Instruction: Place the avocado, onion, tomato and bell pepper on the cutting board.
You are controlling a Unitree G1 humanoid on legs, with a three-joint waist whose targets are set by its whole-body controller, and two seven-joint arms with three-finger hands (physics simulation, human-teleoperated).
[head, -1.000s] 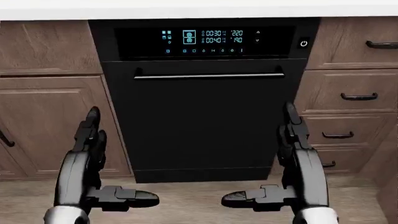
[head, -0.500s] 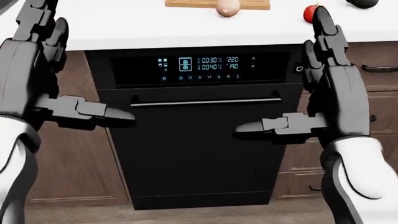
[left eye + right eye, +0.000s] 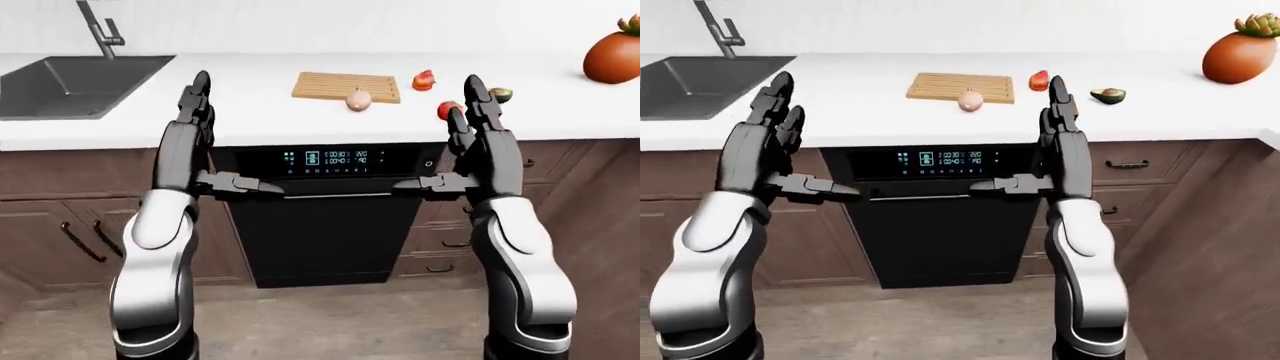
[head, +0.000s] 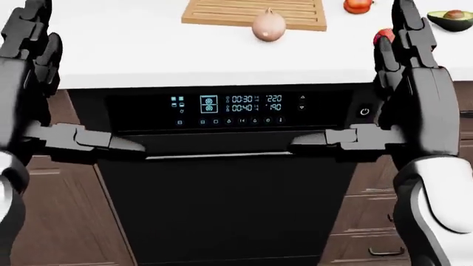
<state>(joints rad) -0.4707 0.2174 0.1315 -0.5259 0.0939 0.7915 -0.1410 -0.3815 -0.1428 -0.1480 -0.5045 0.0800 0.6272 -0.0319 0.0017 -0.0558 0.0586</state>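
Note:
A wooden cutting board [image 3: 346, 86] lies on the white counter [image 3: 250, 97]. The onion [image 3: 358, 99] sits at the board's near edge, seemingly on the counter. The red bell pepper [image 3: 424, 79] lies just right of the board. The tomato [image 3: 447, 110] shows partly behind my right hand. The halved avocado [image 3: 1107, 95] lies farther right on the counter. My left hand [image 3: 235, 135] and right hand [image 3: 435, 135] are raised before the counter edge, fingers up, thumbs pointing inward, both open and empty.
A black appliance with a lit display [image 3: 330, 217] stands under the counter between my hands. A sink [image 3: 70, 82] with a faucet [image 3: 100, 30] is at the left. An orange-brown pot [image 3: 612, 56] stands at the far right. Wooden drawers [image 3: 1130, 169] flank the appliance.
The head view has shifted up: the appliance dropped in the picture and the counter with board and vegetables came into sight. Both hands rose from floor level to counter-edge height, still open.

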